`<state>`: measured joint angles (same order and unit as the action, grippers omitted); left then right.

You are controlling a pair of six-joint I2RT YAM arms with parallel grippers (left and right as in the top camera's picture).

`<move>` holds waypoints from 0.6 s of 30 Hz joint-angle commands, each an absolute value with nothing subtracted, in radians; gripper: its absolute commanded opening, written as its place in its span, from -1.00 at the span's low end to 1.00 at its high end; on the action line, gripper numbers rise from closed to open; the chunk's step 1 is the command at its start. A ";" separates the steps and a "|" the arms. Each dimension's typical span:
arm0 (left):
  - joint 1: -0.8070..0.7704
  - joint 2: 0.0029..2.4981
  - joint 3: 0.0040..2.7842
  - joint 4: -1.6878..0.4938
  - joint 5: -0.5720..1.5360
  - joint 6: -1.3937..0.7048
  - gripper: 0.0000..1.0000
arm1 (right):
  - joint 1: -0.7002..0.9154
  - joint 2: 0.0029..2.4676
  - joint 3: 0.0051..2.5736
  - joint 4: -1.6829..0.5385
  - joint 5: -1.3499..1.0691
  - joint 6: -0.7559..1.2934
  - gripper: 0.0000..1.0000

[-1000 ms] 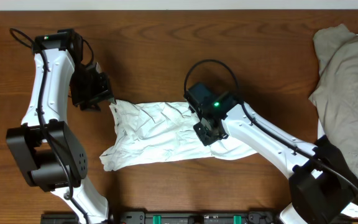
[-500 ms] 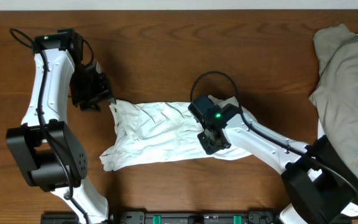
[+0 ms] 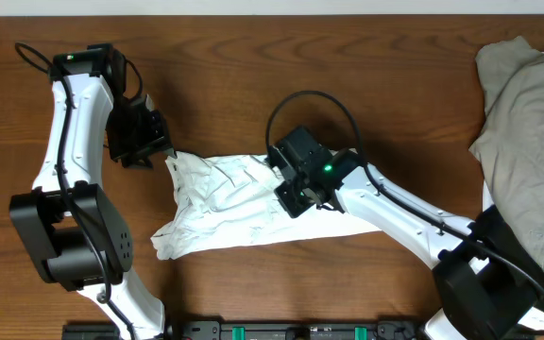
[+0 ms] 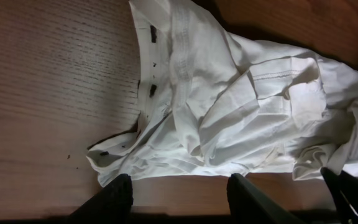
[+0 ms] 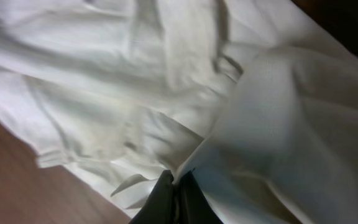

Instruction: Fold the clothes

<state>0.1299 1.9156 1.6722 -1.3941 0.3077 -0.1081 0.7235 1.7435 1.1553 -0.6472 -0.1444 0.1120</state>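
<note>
right gripper point(image 5: 176, 198): pinching T-shirt point(image 3: 220, 203) fold | left gripper point(image 4: 182, 198): spread, empty

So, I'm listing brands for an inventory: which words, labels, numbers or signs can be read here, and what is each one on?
No text can be read in any view.
On the crumpled white cotton T-shirt, small dark marks sit along one fold: too small and broken to read.
On the beige-grey cloth garment, no print shows.
</note>
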 commanded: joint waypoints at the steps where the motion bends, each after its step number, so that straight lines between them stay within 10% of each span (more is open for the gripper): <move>1: 0.131 1.917 1.672 -1.399 0.305 -0.110 0.04 | 0.735 1.745 1.168 -0.659 -0.192 0.068 -0.93; 8: 0.131 1.917 1.672 -1.396 0.305 -0.110 0.04 | 0.737 1.769 1.164 -0.763 -0.192 0.043 -0.91; 12: 0.131 1.917 1.672 -1.397 0.305 -0.110 0.04 | 0.737 1.770 1.163 -0.762 -0.159 0.044 -0.47; 18: 0.131 1.917 1.672 -1.397 0.305 -0.110 0.04 | 0.719 1.751 1.248 -0.753 -0.052 0.070 -0.39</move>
<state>0.1299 1.9156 1.6722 -1.3907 0.3077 -0.1081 0.7231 1.7626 1.1809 -0.7589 -0.1158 0.0605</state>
